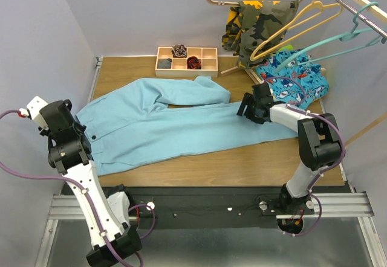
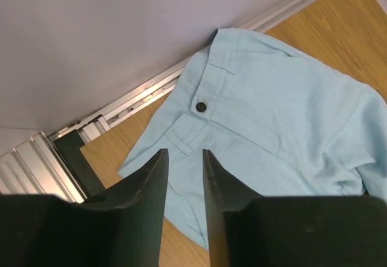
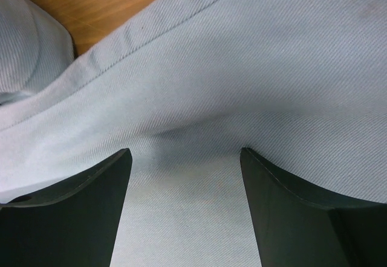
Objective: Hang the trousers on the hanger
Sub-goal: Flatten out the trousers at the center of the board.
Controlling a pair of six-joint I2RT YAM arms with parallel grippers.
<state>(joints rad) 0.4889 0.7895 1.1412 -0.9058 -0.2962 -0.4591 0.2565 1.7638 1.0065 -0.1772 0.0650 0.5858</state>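
The light sky-blue trousers [image 1: 169, 122] lie spread flat on the wooden table, waistband to the left and legs reaching right. The teal hanger [image 1: 338, 37] hangs on the rail at the upper right, apart from both arms. My left gripper [image 1: 68, 122] hovers above the table's left edge next to the waistband. In the left wrist view it [image 2: 184, 153] is narrowly open and empty, and the waistband button [image 2: 201, 106] lies ahead of it. My right gripper [image 1: 248, 107] is down on the trouser leg end. In the right wrist view it [image 3: 185, 152] is wide open with the cloth [image 3: 199, 67] between its jaws.
A wooden compartment box [image 1: 186, 61] with rolled items stands at the back. A camouflage garment [image 1: 260, 22] on a pale wooden hanger, a yellow hanger [image 1: 296, 25] and a shark-print cloth [image 1: 296, 77] are at the back right. A metal rail [image 2: 151, 89] edges the table's left side.
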